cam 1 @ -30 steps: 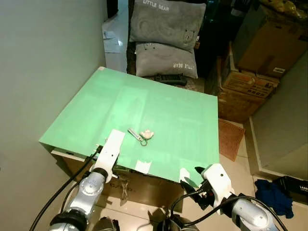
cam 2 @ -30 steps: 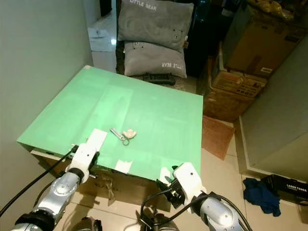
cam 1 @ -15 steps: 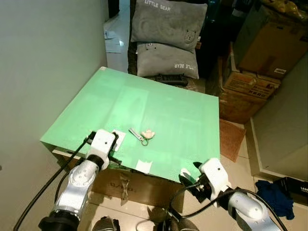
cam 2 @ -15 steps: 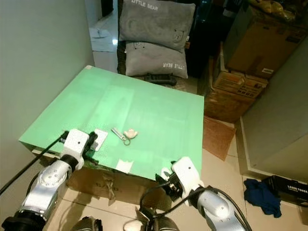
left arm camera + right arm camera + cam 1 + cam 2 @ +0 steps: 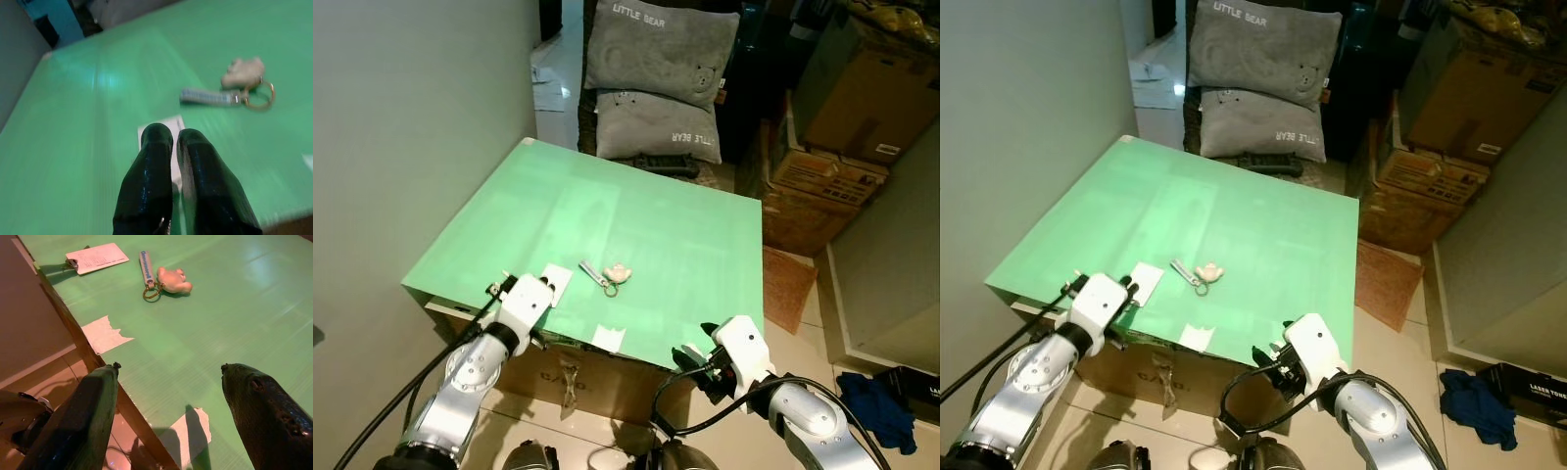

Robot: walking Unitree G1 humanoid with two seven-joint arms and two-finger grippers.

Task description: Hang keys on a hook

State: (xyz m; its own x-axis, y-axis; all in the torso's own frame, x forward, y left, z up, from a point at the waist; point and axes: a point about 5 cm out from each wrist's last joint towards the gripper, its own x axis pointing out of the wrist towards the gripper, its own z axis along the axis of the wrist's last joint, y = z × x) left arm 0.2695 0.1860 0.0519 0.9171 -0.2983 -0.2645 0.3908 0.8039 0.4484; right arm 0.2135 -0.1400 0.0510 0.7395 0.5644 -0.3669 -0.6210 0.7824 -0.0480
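The keys lie on the green table toward its near edge: a metal ring, a blue-and-white strap and a cream plush charm. My left gripper is shut with nothing in it, its tips over a white paper slip just left of the keys. It sits at the table's near-left edge. My right gripper stands wide open at the near-right edge, short of the keys and apart from them.
Two grey "LITTLE BEAR" pillows stand behind the table, with a black object at its far edge. Cardboard boxes stack at the right. A wall runs along the left. Tape strips mark the near edge. A blue cloth lies on the floor.
My left gripper has risen over the paper slip. The right gripper has edged slightly left. The keys have stayed put.
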